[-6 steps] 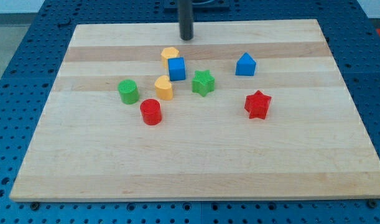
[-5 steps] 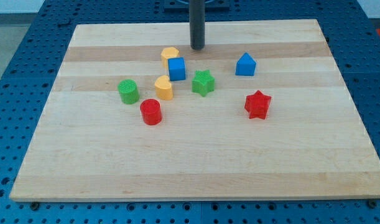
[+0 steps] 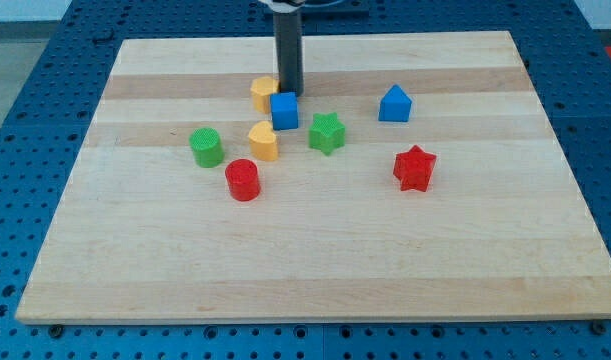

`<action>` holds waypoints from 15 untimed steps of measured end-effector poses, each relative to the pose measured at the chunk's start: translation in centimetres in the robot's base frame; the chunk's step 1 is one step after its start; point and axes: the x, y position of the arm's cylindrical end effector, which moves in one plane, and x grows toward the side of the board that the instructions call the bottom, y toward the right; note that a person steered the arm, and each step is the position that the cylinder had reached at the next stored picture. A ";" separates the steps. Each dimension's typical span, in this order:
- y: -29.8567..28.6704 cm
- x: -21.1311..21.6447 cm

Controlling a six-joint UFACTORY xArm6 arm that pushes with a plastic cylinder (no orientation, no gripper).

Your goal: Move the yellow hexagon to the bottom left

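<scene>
The small yellow hexagon block (image 3: 264,93) is seen near the top centre of the wooden board (image 3: 305,270), touching the blue cube (image 3: 284,110); my tip (image 3: 288,92) is set against its right side, nothing gripped; a push toward the view's bottom left is judged workable, the yellow rounded block (image 3: 263,141) and green cylinder (image 3: 206,147) lying in that path.

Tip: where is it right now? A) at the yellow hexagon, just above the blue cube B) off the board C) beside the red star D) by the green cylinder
A: my tip sits at the right edge of the yellow hexagon, just above the blue cube in the view.
</scene>
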 end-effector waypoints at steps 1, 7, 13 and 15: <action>-2.3 0.6; -17.1 5.7; -20.2 15.8; -20.2 20.3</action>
